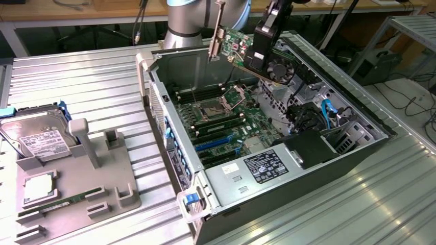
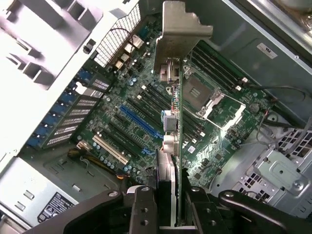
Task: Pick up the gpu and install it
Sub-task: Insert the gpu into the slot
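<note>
My gripper (image 1: 259, 60) is shut on the gpu (image 1: 235, 43) and holds it in the air above the open computer case (image 1: 354, 153). The card hangs tilted, green board side out, with a black fan (image 1: 280, 69) and a long silver bracket (image 1: 216, 35) at its end. In the wrist view the gpu (image 2: 176, 122) is edge-on, its bracket (image 2: 180, 29) at the far end, and my gripper (image 2: 170, 197) clamps it between two black fingers (image 2: 144, 209). Below lies the motherboard (image 2: 146, 97) with a blue expansion slot (image 2: 141, 122), well apart from the card.
The motherboard (image 1: 225, 122) has an open CPU socket (image 1: 238, 94) and a blue slot (image 1: 214, 143). A power supply (image 1: 266, 168) sits at the case's near end. On the exterior view's left, a grey holder (image 1: 89, 178) carries a hard drive (image 1: 38, 135) and a green memory stick (image 1: 65, 199).
</note>
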`<state>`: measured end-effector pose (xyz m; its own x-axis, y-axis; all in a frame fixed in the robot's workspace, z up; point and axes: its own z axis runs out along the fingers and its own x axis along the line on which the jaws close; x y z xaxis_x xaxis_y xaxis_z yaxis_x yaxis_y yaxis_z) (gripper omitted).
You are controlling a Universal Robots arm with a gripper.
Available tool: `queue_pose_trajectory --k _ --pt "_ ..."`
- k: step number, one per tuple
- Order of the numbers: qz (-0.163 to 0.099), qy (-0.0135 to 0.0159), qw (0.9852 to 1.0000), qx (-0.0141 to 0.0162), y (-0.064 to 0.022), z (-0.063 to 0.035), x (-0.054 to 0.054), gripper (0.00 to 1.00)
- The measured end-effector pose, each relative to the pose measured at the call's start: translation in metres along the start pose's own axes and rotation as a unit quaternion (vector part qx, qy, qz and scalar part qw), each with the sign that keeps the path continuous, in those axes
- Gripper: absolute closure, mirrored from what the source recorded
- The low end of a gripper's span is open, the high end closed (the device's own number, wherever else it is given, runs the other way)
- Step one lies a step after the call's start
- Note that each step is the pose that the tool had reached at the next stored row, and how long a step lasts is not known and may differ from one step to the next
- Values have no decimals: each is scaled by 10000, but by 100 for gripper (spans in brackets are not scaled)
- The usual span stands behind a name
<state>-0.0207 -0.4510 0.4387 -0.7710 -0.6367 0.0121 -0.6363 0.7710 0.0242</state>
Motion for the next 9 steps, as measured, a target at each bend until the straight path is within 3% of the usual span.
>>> queue_pose_trajectory --k 9 --pt "-415 10 9991 5 0 0 1 72"
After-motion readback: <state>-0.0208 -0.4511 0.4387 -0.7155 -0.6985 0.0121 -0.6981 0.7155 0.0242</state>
